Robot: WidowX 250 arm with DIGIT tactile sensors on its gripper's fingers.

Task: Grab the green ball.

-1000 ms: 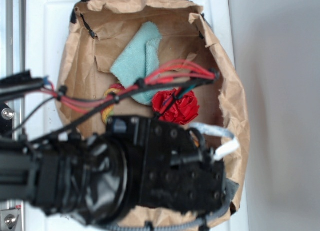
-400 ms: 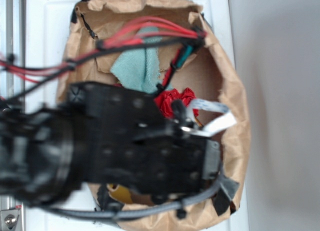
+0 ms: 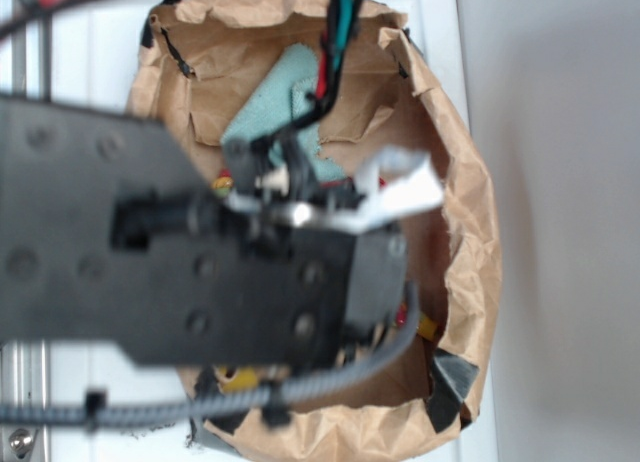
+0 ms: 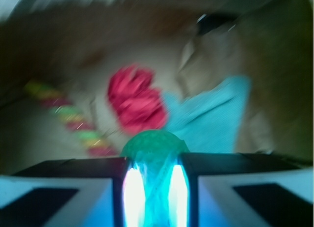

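while the wrist view is blurred, it shows the green ball (image 4: pixel 154 147) at 6 o'clock of the frame, seated between the two bright fingers (image 4: pixel 133 196) of the gripper (image 4: pixel 155 197). the jaws are pinching the ball, one finger pressed on each flank, and its dimpled top stands clear above the black finger mounts. the red paper flower (image 4: pixel 136 103) lies just past the ball toward 11 o'clock, apart from it. the teal cloth (image 4: pixel 210 116) spreads toward 2 o'clock, its near corner close beside the flower. a striped band (image 4: pixel 73 124) of yellow, red and green runs off toward 9 o'clock along the brown floor.

in the exterior view the arm (image 3: pixel 170 262) fills the left and centre of the frame and hides most of the paper bag (image 3: pixel 470 232). the ball and the flower cannot be seen from here. the teal cloth (image 3: pixel 285 107) shows at 12 o'clock of the bag interior, partly behind a hanging cable bundle (image 3: pixel 335 42). a white ribbon cable (image 3: pixel 405 192) sits at the arm's 3 o'clock end.

compared with the frame 0.4 s ago, the arm body appears larger and blurrier and covers more of the bag. the red flower, then visible beside the wrist, is now hidden. the red wires that then arched over the cloth have gone to the top left corner of the frame.
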